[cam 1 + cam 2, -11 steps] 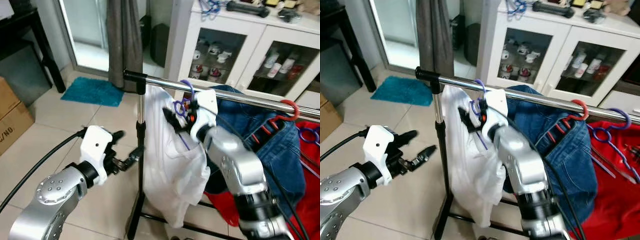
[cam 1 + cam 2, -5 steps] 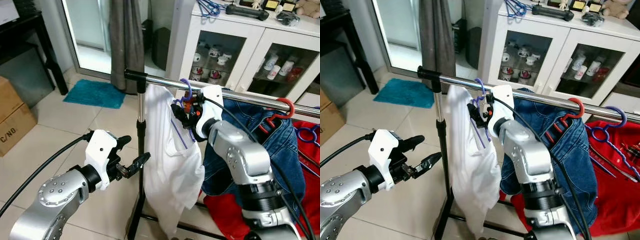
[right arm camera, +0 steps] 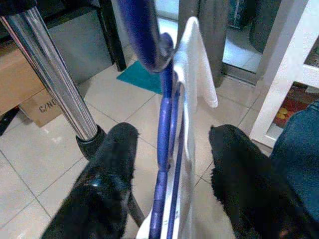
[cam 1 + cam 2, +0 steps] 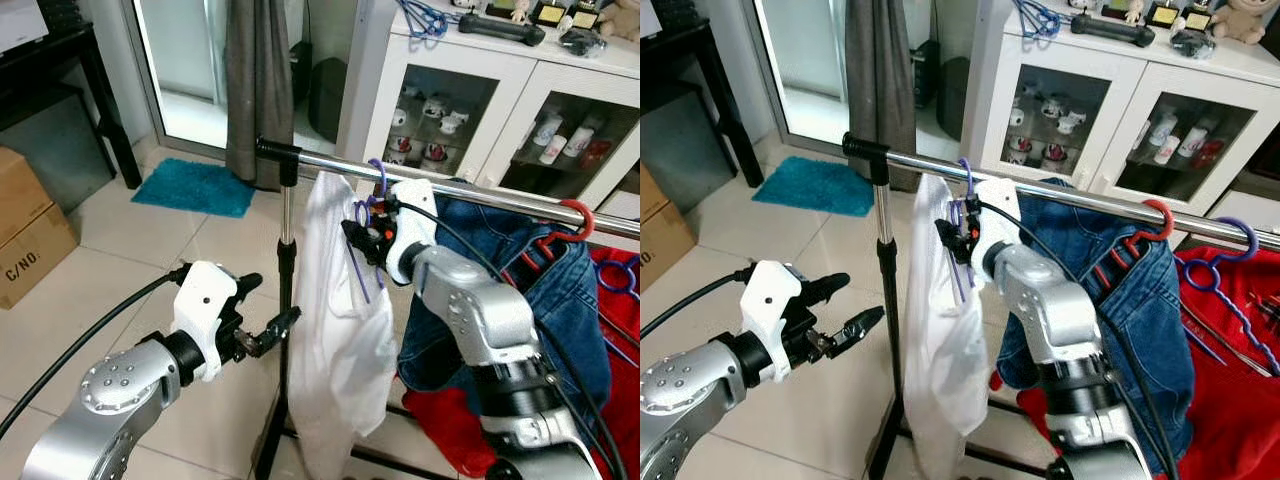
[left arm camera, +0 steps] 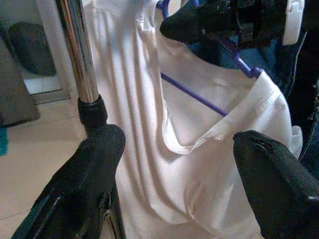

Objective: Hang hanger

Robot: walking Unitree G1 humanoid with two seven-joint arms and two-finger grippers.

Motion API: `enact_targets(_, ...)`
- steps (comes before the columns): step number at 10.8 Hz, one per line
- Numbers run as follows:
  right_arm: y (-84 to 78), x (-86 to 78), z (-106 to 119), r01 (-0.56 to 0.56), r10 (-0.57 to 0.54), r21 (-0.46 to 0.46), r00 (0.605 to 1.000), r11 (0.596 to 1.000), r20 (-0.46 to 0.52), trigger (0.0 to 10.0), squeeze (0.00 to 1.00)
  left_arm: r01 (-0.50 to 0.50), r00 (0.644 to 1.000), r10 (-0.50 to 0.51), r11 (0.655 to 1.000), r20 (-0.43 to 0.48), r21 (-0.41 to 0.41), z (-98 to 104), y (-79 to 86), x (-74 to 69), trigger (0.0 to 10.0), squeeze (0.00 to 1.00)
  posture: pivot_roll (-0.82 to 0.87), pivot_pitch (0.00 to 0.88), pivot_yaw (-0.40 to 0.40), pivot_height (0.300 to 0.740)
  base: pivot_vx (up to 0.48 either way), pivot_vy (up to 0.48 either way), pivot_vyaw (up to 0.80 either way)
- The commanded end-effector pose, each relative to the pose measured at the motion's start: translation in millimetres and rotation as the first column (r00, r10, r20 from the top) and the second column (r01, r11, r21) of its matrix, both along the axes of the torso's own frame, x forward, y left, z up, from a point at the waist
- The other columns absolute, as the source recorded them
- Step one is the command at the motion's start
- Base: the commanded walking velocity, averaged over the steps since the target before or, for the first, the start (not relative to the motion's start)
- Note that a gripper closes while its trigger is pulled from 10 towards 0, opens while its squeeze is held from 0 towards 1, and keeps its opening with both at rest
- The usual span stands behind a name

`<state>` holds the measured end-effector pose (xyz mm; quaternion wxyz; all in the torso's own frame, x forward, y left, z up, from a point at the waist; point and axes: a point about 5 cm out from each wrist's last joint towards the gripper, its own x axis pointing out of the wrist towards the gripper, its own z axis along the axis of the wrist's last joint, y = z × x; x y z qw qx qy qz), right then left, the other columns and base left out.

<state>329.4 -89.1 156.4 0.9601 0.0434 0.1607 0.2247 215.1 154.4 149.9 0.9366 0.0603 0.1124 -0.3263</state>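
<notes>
Left gripper (image 4: 262,310) jaws spread, left of the rack's upright pole (image 4: 286,270), holding nothing. Purple hanger (image 4: 375,195) with white shirt (image 4: 335,330) hangs hooked on the chrome rail (image 4: 470,190). Right gripper (image 4: 362,232) at the hanger neck, jaws spread either side of it. Jeans (image 4: 520,290) right of the shirt.

We can read black letters "C/NO" printed on the side of the cardboard box (image 4: 30,245) standing on the floor. In the right wrist view the same box (image 3: 37,107) shows "C/NO", right way up. We find nothing else legible.
</notes>
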Motion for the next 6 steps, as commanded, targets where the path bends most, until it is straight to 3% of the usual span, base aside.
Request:
enact_targets(1,-4.2,3.8,3.3,0.024,-0.024,-0.001,1.0,1.0,0.002,0.0,0.0,-0.005,1.0,0.005,1.0,-0.014,0.012,-2.0,0.0,0.5,10.0,0.0,0.17,0.009,-0.08,0.74,0.0,0.0,0.0)
enact_targets(6,-7.4,9.2,4.2,0.04,-0.04,0.0,0.999,0.999,-0.001,0.0,0.0,0.009,1.0,-0.01,0.998,0.011,0.059,-2.6,-1.1,3.6,10.0,0.0,0.16,0.002,-0.075,0.74,0.0,0.0,0.0)
